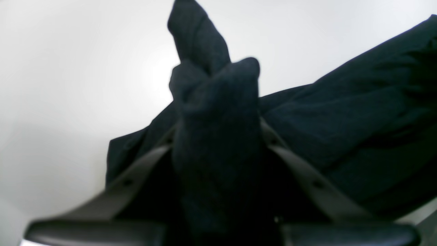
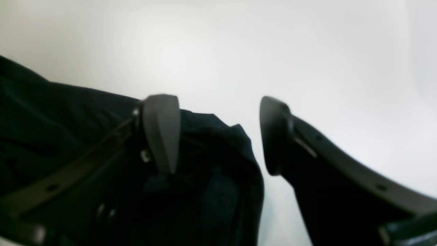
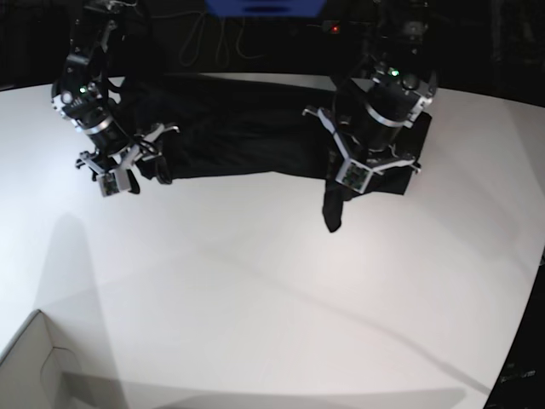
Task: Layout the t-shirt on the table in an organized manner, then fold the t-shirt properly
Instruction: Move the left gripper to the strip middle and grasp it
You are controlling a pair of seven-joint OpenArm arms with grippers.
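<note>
White table (image 3: pixel 255 298) bears t-shirt (image 3: pixel 230 128) (left gripper (image 1: pixel 218 112) pinching it).

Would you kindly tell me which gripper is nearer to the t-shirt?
Left. The left gripper is shut on a bunch of the t-shirt; the right gripper hangs open at its other end.

In the base view the left arm reached down from about 1 o'clock, its left gripper (image 3: pixel 335 198) closed on a bunch of the t-shirt (image 3: pixel 247 128), a strip of which hung below it. The right arm came in from about 11 o'clock, wrist tilted toward the middle. The right gripper (image 2: pixel 218 135) stood with its fingers wide apart, one over the cloth's edge, gripping nothing.
</note>
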